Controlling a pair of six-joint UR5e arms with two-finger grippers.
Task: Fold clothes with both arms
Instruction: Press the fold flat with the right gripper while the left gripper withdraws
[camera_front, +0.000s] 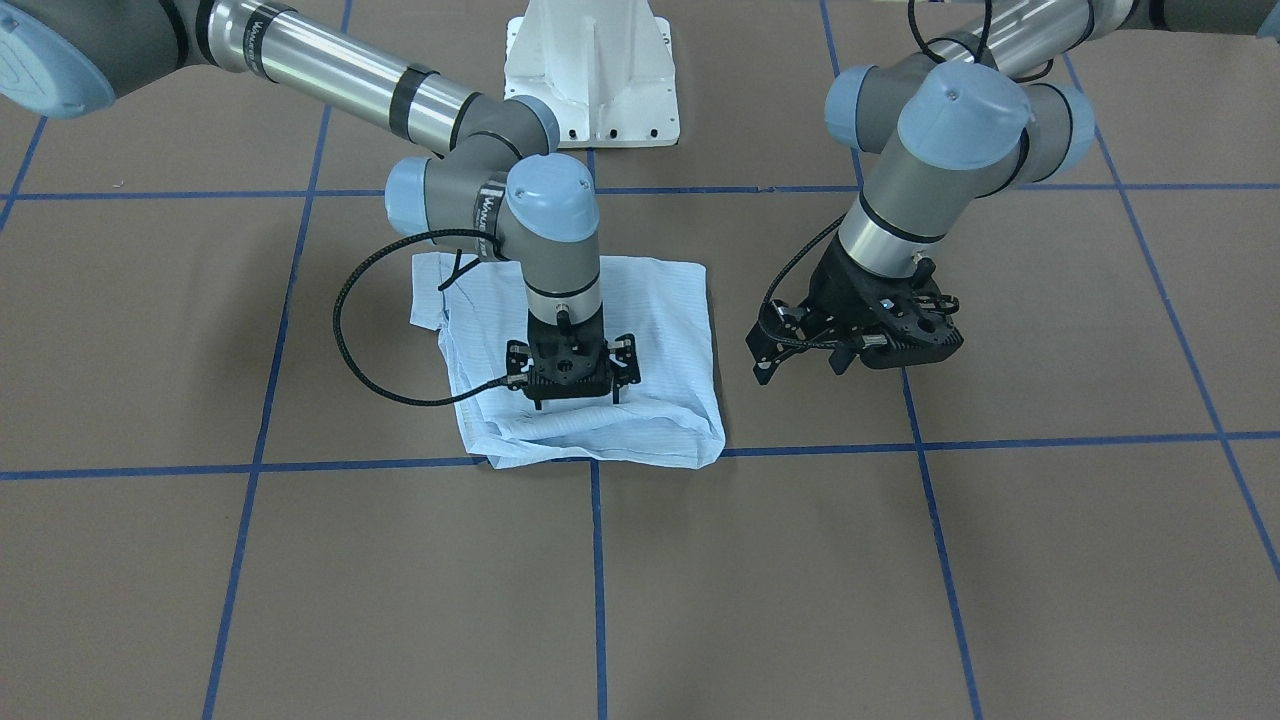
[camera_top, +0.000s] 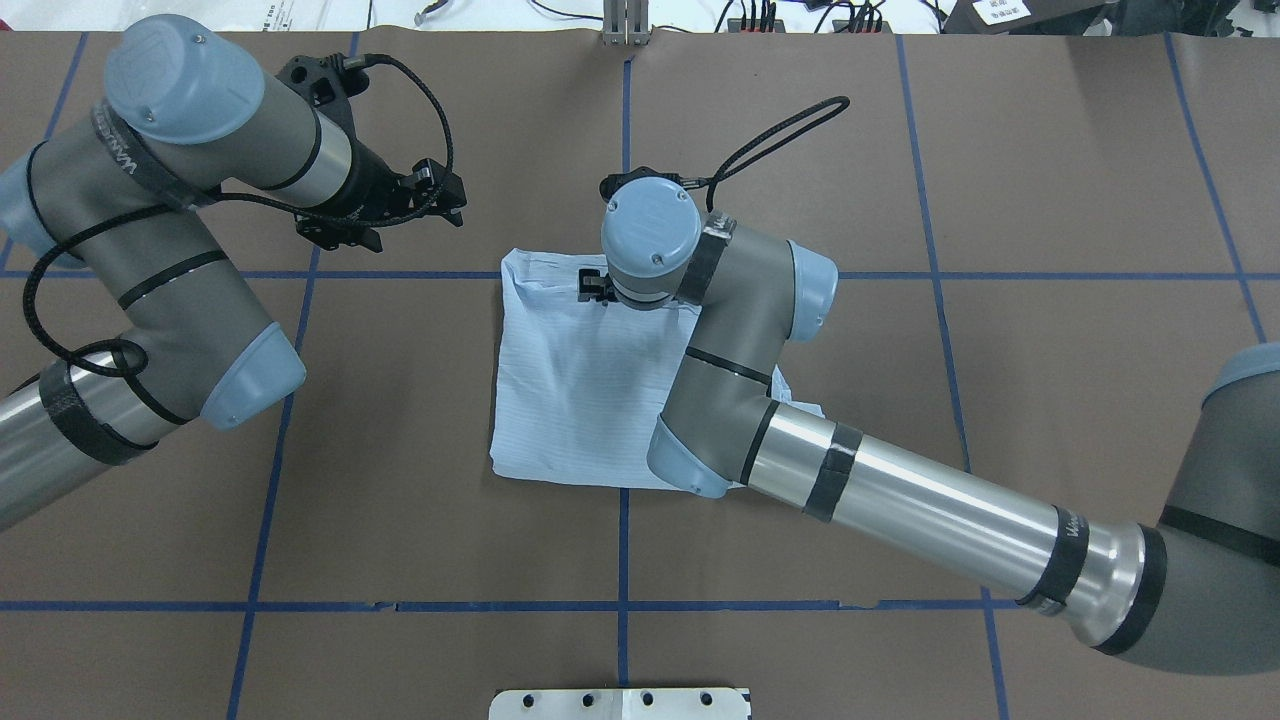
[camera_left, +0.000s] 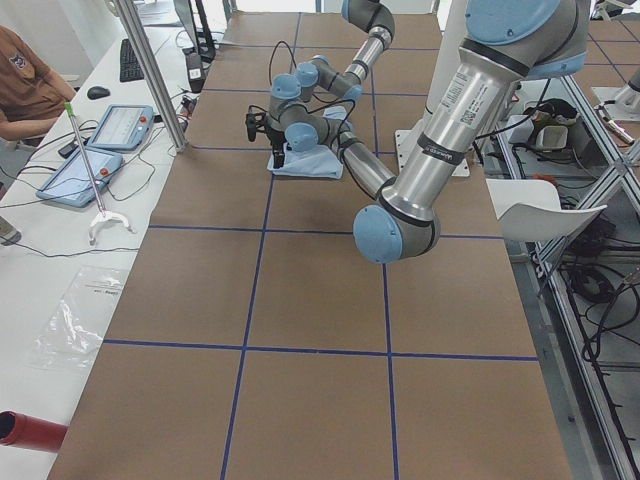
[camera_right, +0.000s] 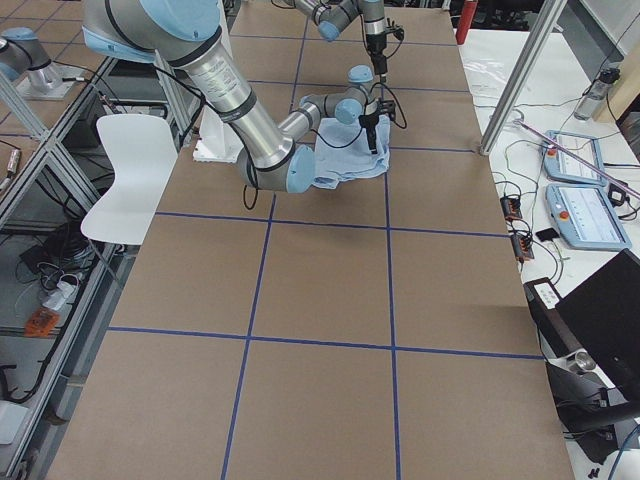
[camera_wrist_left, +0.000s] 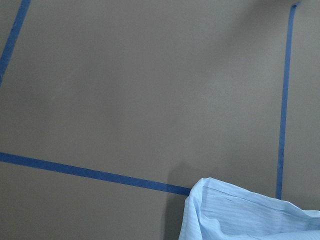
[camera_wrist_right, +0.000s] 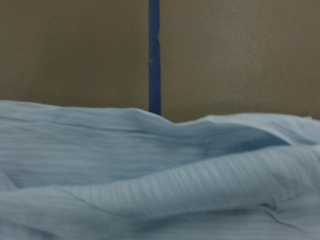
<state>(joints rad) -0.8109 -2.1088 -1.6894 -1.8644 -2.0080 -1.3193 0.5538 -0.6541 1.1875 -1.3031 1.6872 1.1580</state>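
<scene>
Closest to the right wrist lens lies the shirt (camera_wrist_right: 150, 190), its pale blue folds filling the lower half of that view, fine stripes running across soft ridges. From the front it shows as a compact, roughly square packet (camera_front: 660, 330) at the middle of the table (camera_front: 300, 600), its operator-side edge along a blue tape (camera_front: 598, 560) line. Several layers stack at that edge, a little rumpled, and a loose flap sticks out at the corner toward the robot's right. The cloth is thin and looks limp.

The right gripper (camera_front: 577, 402) stands upright over the packet, fingers apart and down at the top layer; I see no cloth pinched between them, though whether the tips touch is hard to tell. The left gripper (camera_front: 800, 370) hangs tilted over bare table just beside the shirt, fingers spread, holding nothing; its wrist camera catches only one shirt corner (camera_wrist_left: 240, 215).

The folding looks almost done: sleeves and body appear gathered in. What seems left is flattening the rumpled edge, tucking the stray flap, and lifting both arms clear.
</scene>
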